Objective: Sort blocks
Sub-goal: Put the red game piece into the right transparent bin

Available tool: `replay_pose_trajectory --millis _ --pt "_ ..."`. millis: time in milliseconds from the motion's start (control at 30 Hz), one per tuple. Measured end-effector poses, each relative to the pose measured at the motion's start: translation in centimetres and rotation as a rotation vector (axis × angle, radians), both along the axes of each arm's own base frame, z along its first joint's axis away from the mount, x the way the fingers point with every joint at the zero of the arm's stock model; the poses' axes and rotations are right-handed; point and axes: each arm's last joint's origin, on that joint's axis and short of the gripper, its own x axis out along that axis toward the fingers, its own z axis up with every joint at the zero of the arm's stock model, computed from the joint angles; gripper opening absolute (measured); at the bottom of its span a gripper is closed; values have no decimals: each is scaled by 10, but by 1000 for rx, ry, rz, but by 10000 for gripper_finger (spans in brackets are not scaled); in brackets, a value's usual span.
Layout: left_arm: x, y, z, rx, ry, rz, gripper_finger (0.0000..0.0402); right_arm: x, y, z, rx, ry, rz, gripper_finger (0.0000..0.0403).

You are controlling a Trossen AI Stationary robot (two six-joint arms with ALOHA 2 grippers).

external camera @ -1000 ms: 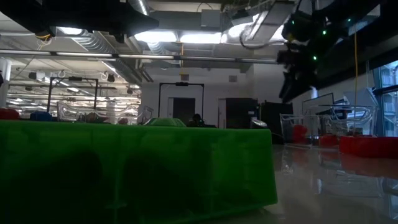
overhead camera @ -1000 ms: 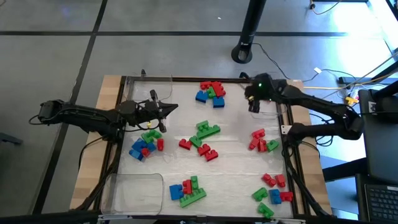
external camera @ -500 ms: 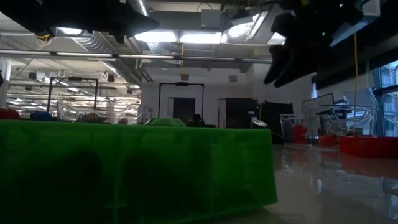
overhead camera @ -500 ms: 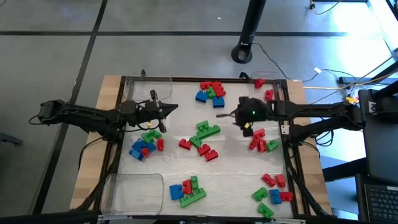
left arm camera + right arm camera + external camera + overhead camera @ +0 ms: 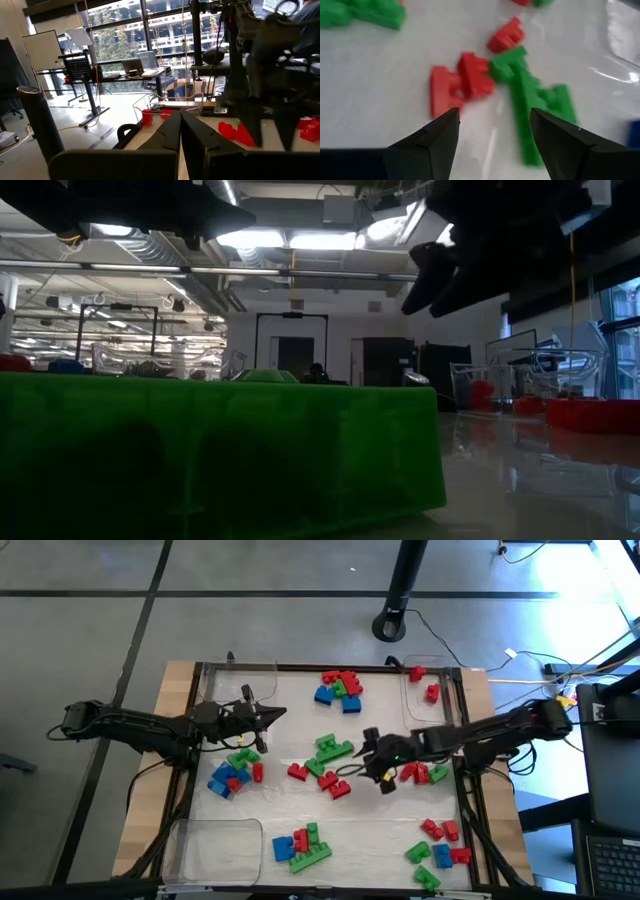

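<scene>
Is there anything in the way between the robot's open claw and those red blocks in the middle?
Nothing visible. The right gripper hangs open just above the red blocks, with bare table and part of a green block between its fingers. A green block lies right beside them, touching.

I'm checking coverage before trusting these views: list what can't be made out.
- Low view: a green block against the lens hides most of the table.
- Left wrist view: shut left gripper sees mostly room, few blocks.
- Right wrist view: open right gripper; green blocks blurred, edges cut piles.
</scene>
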Motion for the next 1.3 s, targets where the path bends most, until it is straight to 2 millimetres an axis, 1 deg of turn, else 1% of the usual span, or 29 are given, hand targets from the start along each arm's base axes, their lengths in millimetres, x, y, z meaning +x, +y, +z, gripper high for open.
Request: replay_pose_trajectory --millis 133,233,400,600,833,1000,1067,1133,1300 --pt "0 0 0 -1 -1 0 4 14 11 -17 68 1 37 243" --pt "0 0 0 -1 -1 0 4 21 17 -29 108 23 47 243" --pt "0 0 0 -1 0 0 4 30 20 -48 166 65 56 243" --pt "0 0 0 -1 0 0 4 39 21 -65 166 66 66 243" --pt "0 0 0 -1 1 0 4 46 23 -81 166 69 74 243" --pt "0 0 0 -1 2 0 4 42 22 -90 152 145 67 243" --pt "0 0 0 -1 2 0 4 39 21 -93 146 182 62 237" --pt "0 0 0 -1 2 0 4 38 21 -93 133 200 50 222" --pt "0 0 0 -2 2 0 4 38 21 -93 119 193 62 163"
